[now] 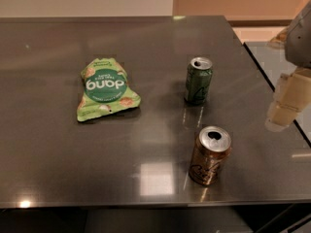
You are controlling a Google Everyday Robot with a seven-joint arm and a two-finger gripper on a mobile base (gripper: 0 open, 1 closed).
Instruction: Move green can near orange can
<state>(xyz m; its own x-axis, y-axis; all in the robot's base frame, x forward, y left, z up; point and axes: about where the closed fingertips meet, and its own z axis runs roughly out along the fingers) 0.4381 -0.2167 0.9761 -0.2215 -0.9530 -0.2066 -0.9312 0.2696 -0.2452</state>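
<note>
The dark table (58, 159) carries everything. The hand (285, 103) hangs at the right edge, seemingly touching nothing; it is open. A green snack bag (106, 89) lies to the left. The orange can (209, 157) stands near the front, and the green can (198, 81) stands upright behind it, apart.

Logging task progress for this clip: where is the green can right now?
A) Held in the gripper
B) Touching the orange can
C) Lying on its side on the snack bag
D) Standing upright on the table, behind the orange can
D: the green can stands upright on the table, apart from and farther back than the orange can, while the gripper hangs at the right edge of the view, clear of both cans.
</note>
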